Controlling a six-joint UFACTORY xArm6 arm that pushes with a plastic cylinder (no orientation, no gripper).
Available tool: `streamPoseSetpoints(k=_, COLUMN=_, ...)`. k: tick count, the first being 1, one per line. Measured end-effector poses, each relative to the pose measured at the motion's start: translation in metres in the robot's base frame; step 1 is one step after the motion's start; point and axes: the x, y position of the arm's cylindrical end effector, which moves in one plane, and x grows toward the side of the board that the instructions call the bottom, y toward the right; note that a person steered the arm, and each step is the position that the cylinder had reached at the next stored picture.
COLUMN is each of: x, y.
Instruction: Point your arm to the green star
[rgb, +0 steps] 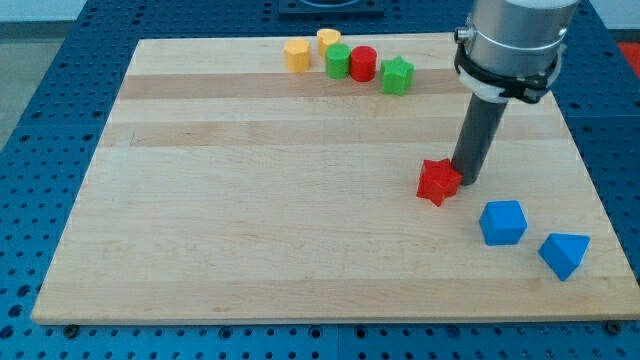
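A red star block (438, 182) sits on the wooden board (250, 200). To its lower right lie a blue cube (502, 222) and a blue wedge-like block (564, 254). Toward the view's top from it stand a red cylinder (363, 64), a green cylinder (338, 60), and two yellow blocks (297, 55) (328, 41).

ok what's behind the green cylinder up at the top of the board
Behind the green cylinder, towards the view's top, a yellow block pokes out. Its lower part is covered, so its shape can't be told. My tip is far off, beside the red star.
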Motion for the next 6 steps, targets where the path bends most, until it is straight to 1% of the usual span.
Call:
streamPoseSetpoints(k=2, x=0.006, y=0.000)
streamPoseSetpoints(k=3, x=-0.009, y=0.000)
streamPoseSetpoints(k=4, x=-0.033, y=0.000)
streamPoseSetpoints(k=6, x=-0.121, y=0.000)
